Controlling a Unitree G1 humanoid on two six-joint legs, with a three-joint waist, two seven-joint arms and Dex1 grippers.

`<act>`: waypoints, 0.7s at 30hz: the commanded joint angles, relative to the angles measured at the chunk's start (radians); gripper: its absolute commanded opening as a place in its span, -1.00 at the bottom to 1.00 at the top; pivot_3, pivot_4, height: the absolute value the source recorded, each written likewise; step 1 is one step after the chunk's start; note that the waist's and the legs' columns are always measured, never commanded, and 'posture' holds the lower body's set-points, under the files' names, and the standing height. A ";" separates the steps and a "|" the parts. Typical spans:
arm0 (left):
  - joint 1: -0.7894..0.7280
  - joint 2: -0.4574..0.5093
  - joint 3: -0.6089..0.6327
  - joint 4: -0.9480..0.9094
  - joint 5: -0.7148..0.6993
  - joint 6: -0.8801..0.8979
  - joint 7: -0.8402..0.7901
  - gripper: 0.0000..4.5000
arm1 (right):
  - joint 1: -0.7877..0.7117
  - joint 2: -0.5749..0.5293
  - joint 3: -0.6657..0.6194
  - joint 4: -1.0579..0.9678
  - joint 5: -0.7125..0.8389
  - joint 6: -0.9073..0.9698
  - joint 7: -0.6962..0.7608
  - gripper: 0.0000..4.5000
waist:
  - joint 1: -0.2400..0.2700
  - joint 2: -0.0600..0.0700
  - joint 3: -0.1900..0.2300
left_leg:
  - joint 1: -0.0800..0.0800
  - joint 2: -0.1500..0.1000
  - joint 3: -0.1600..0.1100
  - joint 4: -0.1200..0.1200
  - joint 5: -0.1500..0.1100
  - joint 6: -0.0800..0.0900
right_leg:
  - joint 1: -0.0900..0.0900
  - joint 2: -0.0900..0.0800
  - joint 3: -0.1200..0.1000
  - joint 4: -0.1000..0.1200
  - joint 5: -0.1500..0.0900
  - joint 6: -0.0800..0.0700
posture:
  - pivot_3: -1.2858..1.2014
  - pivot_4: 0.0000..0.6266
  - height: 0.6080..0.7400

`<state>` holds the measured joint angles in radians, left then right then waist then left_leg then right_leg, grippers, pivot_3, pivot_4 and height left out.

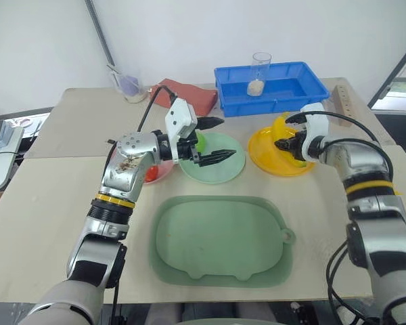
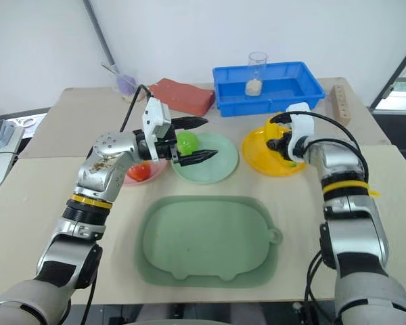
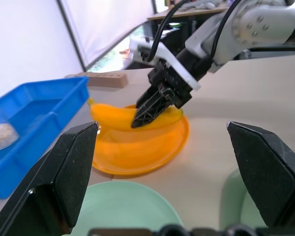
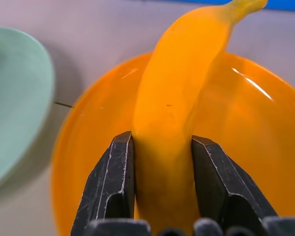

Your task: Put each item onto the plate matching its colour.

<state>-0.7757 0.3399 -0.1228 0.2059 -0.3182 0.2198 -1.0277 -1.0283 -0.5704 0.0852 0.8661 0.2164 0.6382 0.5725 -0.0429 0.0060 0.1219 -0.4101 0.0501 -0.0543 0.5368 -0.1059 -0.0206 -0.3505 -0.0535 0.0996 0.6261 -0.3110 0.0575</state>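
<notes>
While over the yellow-orange plate (image 4: 265, 147), banana (image 4: 177, 98) clamped between right gripper (image 4: 162, 162) jaws.

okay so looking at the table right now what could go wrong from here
1. The right gripper is shut on the banana over the yellow-orange plate; the banana's far tip reaches past the rim, so on release it may tip or roll off.
2. The left gripper hangs open over the mint green plate, right beside the green apple; a careless move could knock the apple off.
</notes>
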 commanded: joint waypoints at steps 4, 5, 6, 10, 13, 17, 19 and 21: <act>0.043 0.029 0.031 -0.107 -0.015 0.031 0.033 1.00 | -0.105 0.006 -0.039 0.155 -0.048 -0.079 0.068 0.30 | -0.001 0.003 -0.002 | 0.000 0.000 0.000 0.000 0.000 0.000 | 0.000 0.000 0.000 0.000 0.000 0.000 | 0.03 -0.52 1.00; 0.050 0.034 0.032 -0.116 -0.015 0.036 0.036 1.00 | -0.105 0.004 -0.041 0.153 -0.054 -0.079 0.077 0.46 | -0.002 0.004 -0.002 | 0.000 0.000 0.000 0.000 0.000 0.000 | 0.000 0.000 0.000 0.000 0.000 0.000 | 0.03 -0.52 1.00; 0.056 0.039 0.034 -0.124 -0.018 0.041 0.038 1.00 | -0.103 0.001 -0.042 0.147 -0.060 -0.078 0.085 0.62 | -0.003 0.004 -0.003 | 0.001 0.000 0.000 0.000 0.000 0.000 | 0.000 0.000 0.000 0.001 0.000 0.000 | 0.03 -0.52 1.00; 0.078 0.064 0.048 -0.155 -0.028 0.064 0.037 1.00 | -0.069 -0.035 -0.047 0.039 -0.063 -0.044 0.133 0.97 | -0.003 0.006 -0.003 | 0.000 0.000 0.000 0.000 0.000 0.000 | 0.000 0.000 0.000 0.001 0.000 0.000 | 0.03 -0.52 1.00; 0.098 0.109 0.075 -0.184 -0.062 0.123 0.022 1.00 | 0.001 -0.087 -0.050 -0.162 -0.057 -0.017 0.174 0.97 | -0.002 0.006 -0.004 | 0.000 0.000 0.000 0.000 0.000 0.000 | -0.001 0.000 0.000 0.001 0.000 0.000 | 0.03 -0.52 1.00; 0.123 0.211 0.115 -0.187 -0.032 0.151 0.042 1.00 | 0.170 -0.168 -0.110 -0.546 0.035 -0.004 0.275 0.97 | -0.001 0.006 -0.003 | 0.000 0.000 0.000 0.000 0.000 0.000 | -0.001 0.000 0.000 0.001 0.000 0.001 | 0.03 -0.52 1.00; 0.141 0.281 0.141 -0.182 -0.028 0.168 0.033 1.00 | 0.280 -0.212 -0.163 -0.753 0.124 0.022 0.351 0.97 | -0.003 0.004 -0.003 | 0.000 0.000 -0.001 -0.001 0.000 0.000 | -0.001 0.000 0.000 0.001 -0.001 0.001 | 0.03 -0.52 1.00; 0.178 0.379 0.188 -0.193 -0.051 0.206 -0.006 1.00 | 0.403 -0.270 -0.226 -0.955 0.216 0.057 0.424 0.97 | -0.006 0.003 -0.002 | 0.002 0.000 -0.001 -0.001 0.000 -0.001 | 0.000 0.000 0.000 0.001 -0.001 0.000 | 0.03 -0.52 1.00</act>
<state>-0.6097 0.6687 0.0077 0.0419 -0.3537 0.4027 -1.0093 -0.6512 -0.8047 -0.0723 0.0671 0.3529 0.6671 0.9421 -0.0494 0.0091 0.1203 -0.4078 0.0505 -0.0549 0.5358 -0.1064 -0.0214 -0.3504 -0.0537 0.0995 0.6266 -0.3121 0.0577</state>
